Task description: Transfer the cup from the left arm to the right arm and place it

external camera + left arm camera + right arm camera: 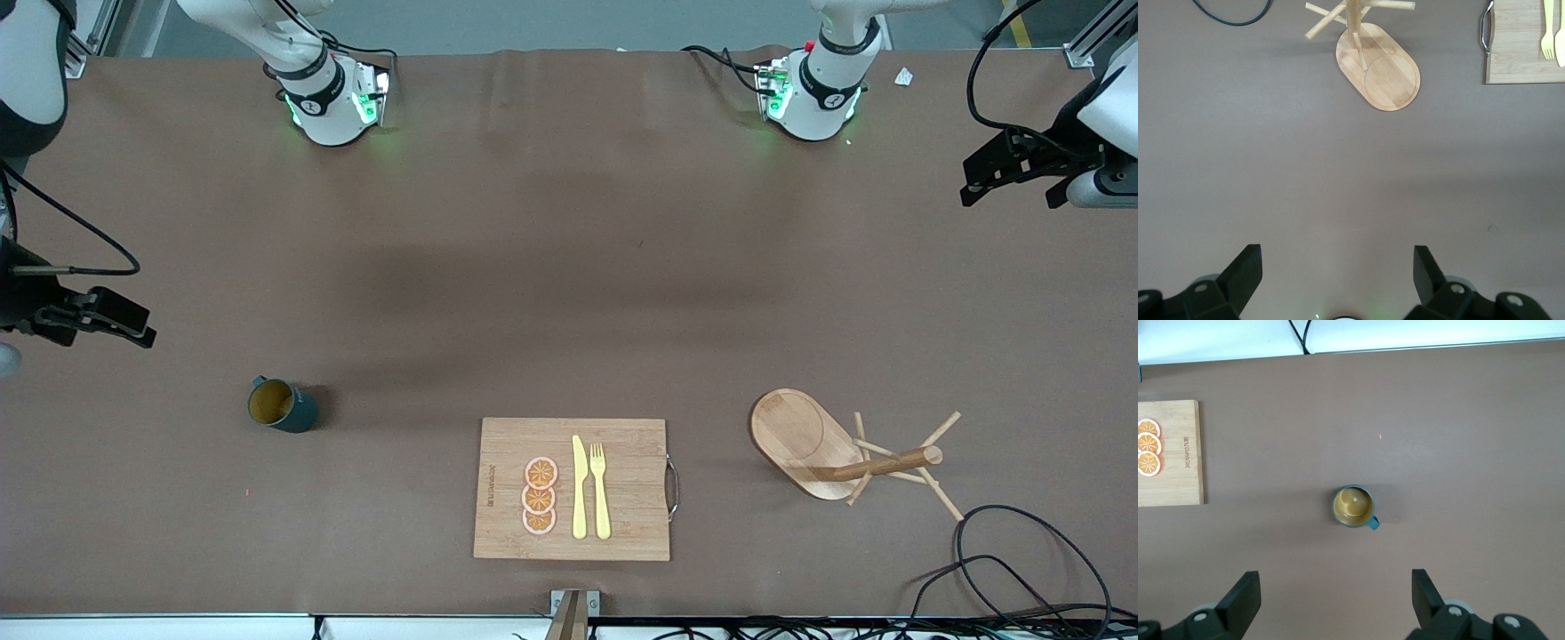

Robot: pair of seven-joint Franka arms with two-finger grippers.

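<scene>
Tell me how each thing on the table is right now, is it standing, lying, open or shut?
cup: upright on the table, toward the right arm's end, untouched.
wooden board: flat, carrying orange slices, knife and fork.
mug tree: standing on its oval base, pegs bare.
left gripper: open, holding nothing, waiting.
right gripper: open, holding nothing, above the table by the cup.

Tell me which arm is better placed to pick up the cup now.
The right. The cup stands toward the right arm's end of the table, and the open right hand is above that end with the cup in its wrist view. The open left hand waits at the left arm's end.
</scene>
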